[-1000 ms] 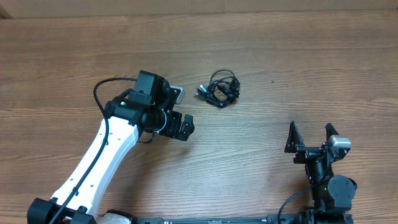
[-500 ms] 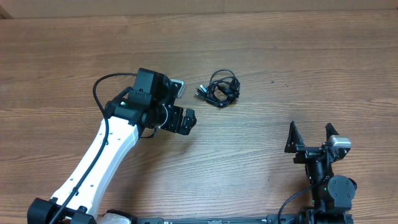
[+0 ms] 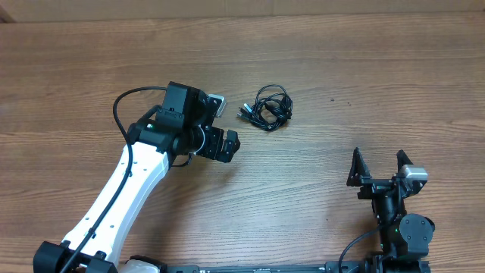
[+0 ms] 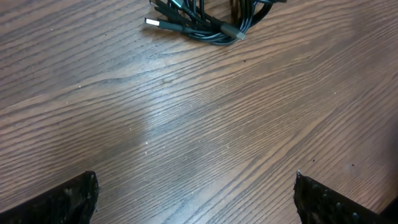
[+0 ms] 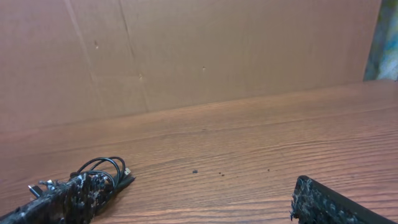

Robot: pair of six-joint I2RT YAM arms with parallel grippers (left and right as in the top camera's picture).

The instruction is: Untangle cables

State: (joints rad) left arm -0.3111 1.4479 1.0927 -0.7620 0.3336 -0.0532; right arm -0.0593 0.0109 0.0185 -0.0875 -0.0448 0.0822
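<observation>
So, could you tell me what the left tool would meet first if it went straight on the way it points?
Probably the bare table top, as the left tool points steeply down. Depth is unclear.

No readable text, label, brand, number or sign anywhere on the cables (image 3: pixel 267 108) or the table (image 3: pixel 364 68).

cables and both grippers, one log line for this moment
cables: bundled knot on table, untouched | left gripper: open, empty, beside cables, apart | right gripper: open, empty, far from cables | untangling: not yet begun
</observation>
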